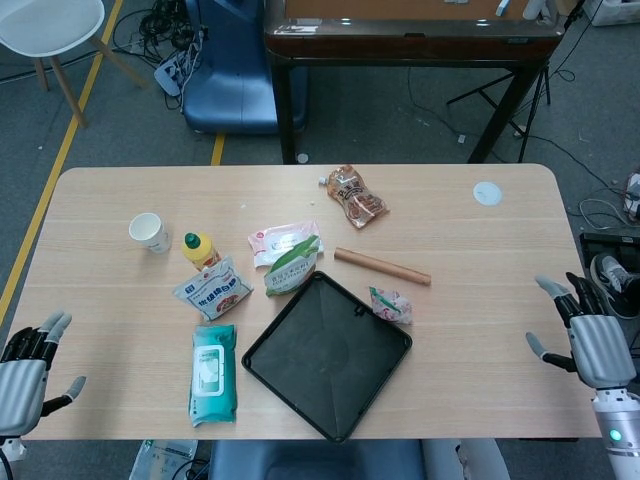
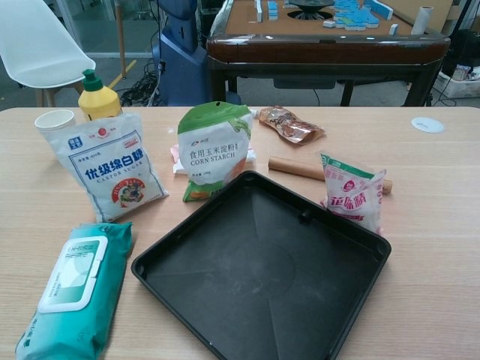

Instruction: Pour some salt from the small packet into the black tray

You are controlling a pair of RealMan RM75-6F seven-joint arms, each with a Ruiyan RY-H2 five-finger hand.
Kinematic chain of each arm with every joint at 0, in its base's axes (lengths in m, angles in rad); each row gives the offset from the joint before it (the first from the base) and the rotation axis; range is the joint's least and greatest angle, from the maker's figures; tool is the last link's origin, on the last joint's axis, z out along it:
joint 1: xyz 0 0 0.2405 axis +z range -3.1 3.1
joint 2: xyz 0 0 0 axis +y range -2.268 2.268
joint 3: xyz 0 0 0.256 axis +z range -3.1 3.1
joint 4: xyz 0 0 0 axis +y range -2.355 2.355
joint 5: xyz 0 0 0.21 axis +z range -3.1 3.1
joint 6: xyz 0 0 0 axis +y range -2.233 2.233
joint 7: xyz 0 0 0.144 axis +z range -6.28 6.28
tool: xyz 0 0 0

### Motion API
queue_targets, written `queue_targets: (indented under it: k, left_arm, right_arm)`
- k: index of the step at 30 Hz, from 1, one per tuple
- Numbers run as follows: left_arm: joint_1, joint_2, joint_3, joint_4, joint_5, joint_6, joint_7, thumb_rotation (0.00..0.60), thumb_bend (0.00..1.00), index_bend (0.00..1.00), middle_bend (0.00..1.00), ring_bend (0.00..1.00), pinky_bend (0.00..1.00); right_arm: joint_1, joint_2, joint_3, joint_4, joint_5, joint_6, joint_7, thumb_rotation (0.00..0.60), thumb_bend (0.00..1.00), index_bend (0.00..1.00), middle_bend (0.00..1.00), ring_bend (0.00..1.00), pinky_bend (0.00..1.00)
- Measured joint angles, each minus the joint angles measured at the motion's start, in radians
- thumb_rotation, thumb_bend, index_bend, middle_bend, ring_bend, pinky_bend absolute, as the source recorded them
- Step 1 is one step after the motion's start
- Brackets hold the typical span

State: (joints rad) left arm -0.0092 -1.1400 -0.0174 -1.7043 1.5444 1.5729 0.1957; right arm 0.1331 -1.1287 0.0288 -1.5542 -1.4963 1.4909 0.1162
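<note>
- Since neither hand has hold of anything yet, the step in hand looks like the reach for the salt packet [image 1: 390, 305], which stands just beside the upper right edge of the black tray [image 1: 270, 358], between that edge and the wooden rolling pin [image 1: 382, 267].
- The right hand [image 1: 583, 338] hangs at the right edge of the table [image 1: 480, 250], fingers spread and empty, well apart from the packet; it is the nearer one, so it seems the natural choice for the pick.
- The left hand [image 1: 28, 365] sits off the near left corner, fingers likewise apart and holding nothing.
- A good grasp would probably take the packet by its upper part, clear of the tray rim it stands against, so that lifting does not drag the tray or roll the pin.
- The packet is soft and bulging, so a firm squeeze could push salt out early; a light pinch seems wiser, with tilting left until it is over the tray's middle.
- From the chest view neither hand shows at all, so finger detail rests on the head view alone, where both hands are small and partly cut by the frame edge.
- Whether the packet's top is already cut open I cannot tell from either view.
- The tray's near corner runs out of the chest view's bottom edge.
</note>
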Motion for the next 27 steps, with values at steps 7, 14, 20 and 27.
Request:
queue_targets:
  k: [7, 14, 20, 27]
  left_arm:
    - [-0.008, -0.003, 0.001, -0.009, 0.002, -0.012, 0.012, 0.600, 0.20, 0.10, 0.11, 0.16, 0.09]
    - [0.006, 0.006, 0.006, -0.026, 0.001, 0.005, 0.026, 0.600, 0.20, 0.10, 0.11, 0.16, 0.09]
    - [0.021, 0.013, 0.012, -0.045, -0.001, 0.020, 0.043, 0.600, 0.20, 0.10, 0.11, 0.16, 0.09]
    - [0.029, 0.017, 0.015, -0.062, -0.003, 0.025, 0.064, 0.600, 0.20, 0.10, 0.11, 0.16, 0.09]
  right_arm:
    - [0.065, -0.009, 0.019, 0.030, 0.004, -0.111, 0.018, 0.600, 0.24, 0.14, 0.23, 0.06, 0.06]
    - [0.196, -0.054, 0.038, 0.096, -0.012, -0.290, 0.011, 0.600, 0.03, 0.19, 0.23, 0.06, 0.06]
    - [0.317, -0.140, 0.046, 0.193, -0.044, -0.420, 0.011, 0.600, 0.00, 0.19, 0.23, 0.06, 0.06]
    - [0.418, -0.241, 0.039, 0.316, -0.091, -0.500, 0.069, 0.600, 0.00, 0.19, 0.22, 0.06, 0.06]
